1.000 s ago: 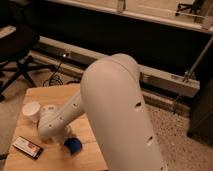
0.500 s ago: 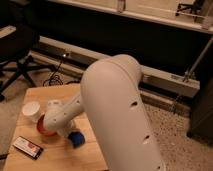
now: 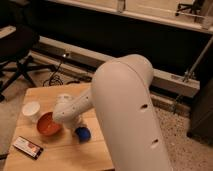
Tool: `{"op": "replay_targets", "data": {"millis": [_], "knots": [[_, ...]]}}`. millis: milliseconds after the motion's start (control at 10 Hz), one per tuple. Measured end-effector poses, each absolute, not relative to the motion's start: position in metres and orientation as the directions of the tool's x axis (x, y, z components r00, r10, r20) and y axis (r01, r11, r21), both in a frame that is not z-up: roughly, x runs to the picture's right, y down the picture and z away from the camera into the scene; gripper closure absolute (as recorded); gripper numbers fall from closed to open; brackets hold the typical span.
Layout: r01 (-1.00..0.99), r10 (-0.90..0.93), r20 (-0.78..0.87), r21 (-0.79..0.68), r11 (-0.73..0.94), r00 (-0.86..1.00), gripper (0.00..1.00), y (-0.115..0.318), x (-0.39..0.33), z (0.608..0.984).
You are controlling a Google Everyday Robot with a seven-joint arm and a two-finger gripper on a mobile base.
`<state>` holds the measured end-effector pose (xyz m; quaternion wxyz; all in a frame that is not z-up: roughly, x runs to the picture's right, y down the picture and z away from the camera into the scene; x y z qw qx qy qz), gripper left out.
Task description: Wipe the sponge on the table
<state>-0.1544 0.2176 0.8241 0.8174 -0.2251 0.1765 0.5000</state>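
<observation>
With the blue sponge (image 3: pixel 82 133) seen on the bench (image 3: pixel 60 156) just beside the red bowl (image 3: pixel 48 124), and the tool (image 3: pixel 76 125) set low against it, grip state not discernible, even downward pressure should be applied and strokes steered clear of the bowl.

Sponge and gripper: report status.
Gripper down at the sponge, grip hidden by the arm. Sponge on the table, beside the red bowl. Bowl may crowd the wipe; white cup and flat packet farther off.
</observation>
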Motion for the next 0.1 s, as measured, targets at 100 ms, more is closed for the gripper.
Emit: {"op": "replay_targets", "data": {"millis": [100], "knots": [[-0.907,0.747,-0.517,-0.189,0.377,0.418,0.67,0.2155,-0.1454,0.825]]}}
